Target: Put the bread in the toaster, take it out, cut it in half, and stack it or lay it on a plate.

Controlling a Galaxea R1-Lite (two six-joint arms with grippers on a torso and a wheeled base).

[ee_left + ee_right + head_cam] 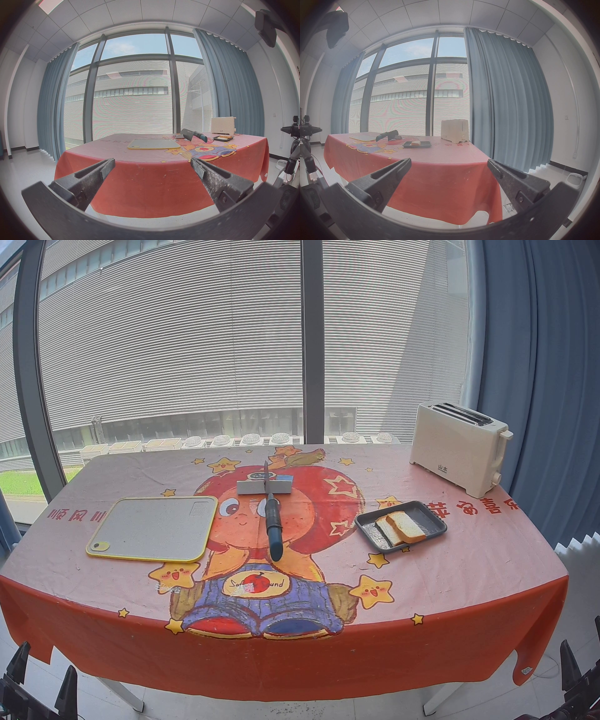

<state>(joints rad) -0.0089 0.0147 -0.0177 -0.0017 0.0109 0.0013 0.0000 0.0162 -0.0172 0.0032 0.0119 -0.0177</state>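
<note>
Two slices of bread (400, 528) lie in a dark rectangular plate (431, 519) on the table's right half; the bread (416, 142) also sits small in the right wrist view. A cream toaster (459, 445) stands at the back right corner, slots empty. A blue-handled knife (272, 521) rests on a grey holder (264, 485) at the centre. A grey cutting board with a yellow rim (154, 528) lies on the left. My left gripper (152, 167) and right gripper (448, 166) both hang open in front of the table's front edge, holding nothing.
The table carries a red cartoon-print cloth (281, 590) that hangs over its front edge. A large window stands right behind the table, and blue curtains (537, 365) hang at the right. Bare cloth lies between the board, knife and plate.
</note>
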